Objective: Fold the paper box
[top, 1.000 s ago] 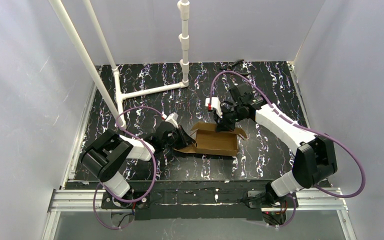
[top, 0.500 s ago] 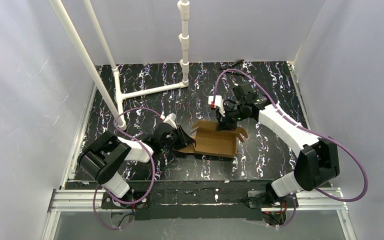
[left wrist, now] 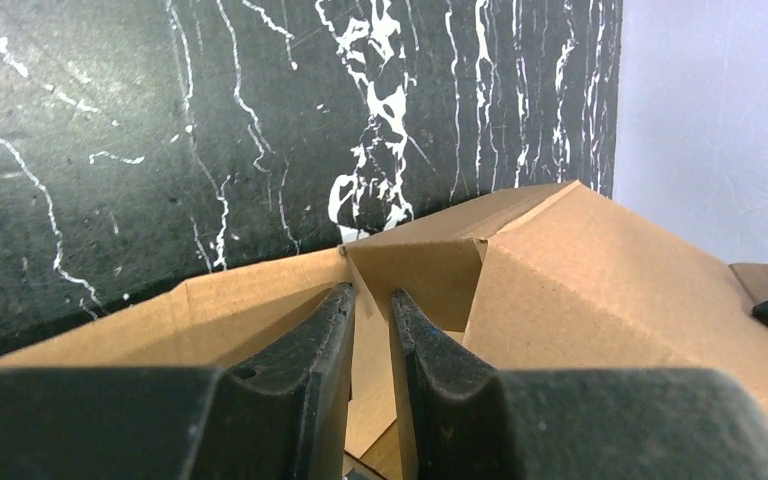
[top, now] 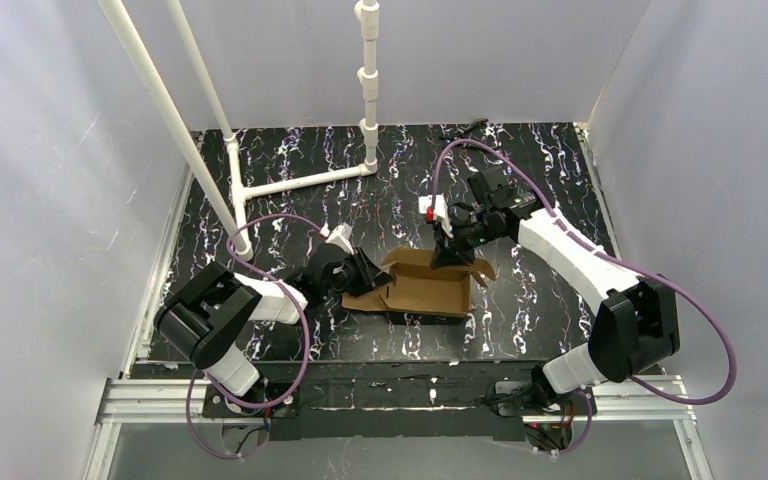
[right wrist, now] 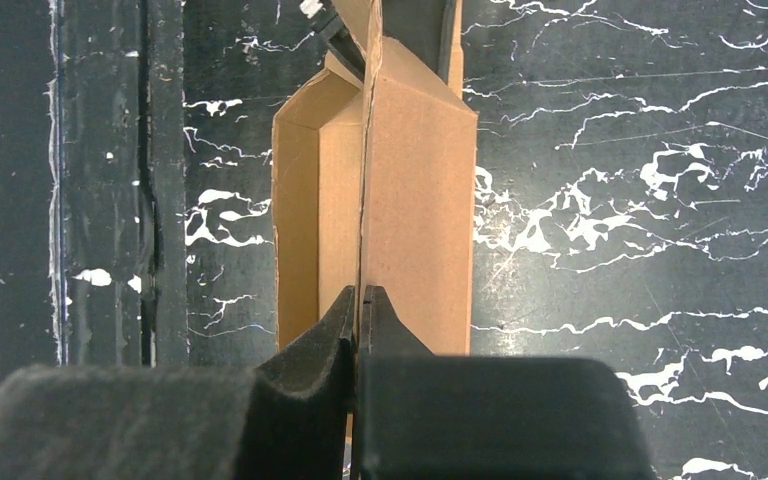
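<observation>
The paper box [top: 430, 285] lies on the black white-veined bench [top: 410, 150], on the near side of the white pipe post [top: 369, 90] and a little to the right of it. It is half formed: a flat brown floor with low walls standing up and a loose flap splayed out at the end farthest right of the post.

The left gripper [top: 365, 272] sits low over the bench, near and just left of the post, its tip at the box's left end. In the left wrist view its black fingers [left wrist: 325, 340] stand a narrow slit apart, and the gripper [left wrist: 370, 295] points at a folded corner of the box [left wrist: 580, 270] where two walls meet; no cardboard shows clamped in the slit.

The right gripper [top: 450, 252] comes down onto the box's back wall, near and right of the post. In the right wrist view this gripper [right wrist: 362, 295] is pressed together on the thin upright edge of a cardboard wall, with the box [right wrist: 415, 200] stretching away from it
</observation>
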Controlling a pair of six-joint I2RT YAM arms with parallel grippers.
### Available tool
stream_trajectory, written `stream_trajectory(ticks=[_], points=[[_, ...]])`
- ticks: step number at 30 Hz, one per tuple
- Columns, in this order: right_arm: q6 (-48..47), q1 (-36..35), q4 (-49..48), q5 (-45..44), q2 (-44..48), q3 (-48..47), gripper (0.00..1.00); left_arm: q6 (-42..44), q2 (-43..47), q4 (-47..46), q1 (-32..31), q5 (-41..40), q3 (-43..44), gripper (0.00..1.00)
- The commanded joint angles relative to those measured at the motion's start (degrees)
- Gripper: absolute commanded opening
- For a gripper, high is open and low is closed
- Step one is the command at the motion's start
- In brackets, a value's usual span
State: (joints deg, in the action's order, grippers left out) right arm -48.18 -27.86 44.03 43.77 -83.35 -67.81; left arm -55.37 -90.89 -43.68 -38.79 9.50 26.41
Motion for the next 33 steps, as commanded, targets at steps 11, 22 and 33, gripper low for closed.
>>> stream_trajectory(ticks=[11,22,33], points=[[-1.23,-0.09,1.24,6.16,-0.02,-1.45,0.01,-10.63,-2.35,-6.87,0.12,-2.89,2.96,0.19],[0.58,-0.09,-0.61,6.37,0.19,0.10,0.01,-29.83,-9.34,-23.25,0.17,-8.52,0.16,0.19],[7.43,2.34,-6.81,-4.43,0.04,-0.85,0.01,-23.24,-3.83,-22.30,0.51,-6.88,-3.99,0.19]])
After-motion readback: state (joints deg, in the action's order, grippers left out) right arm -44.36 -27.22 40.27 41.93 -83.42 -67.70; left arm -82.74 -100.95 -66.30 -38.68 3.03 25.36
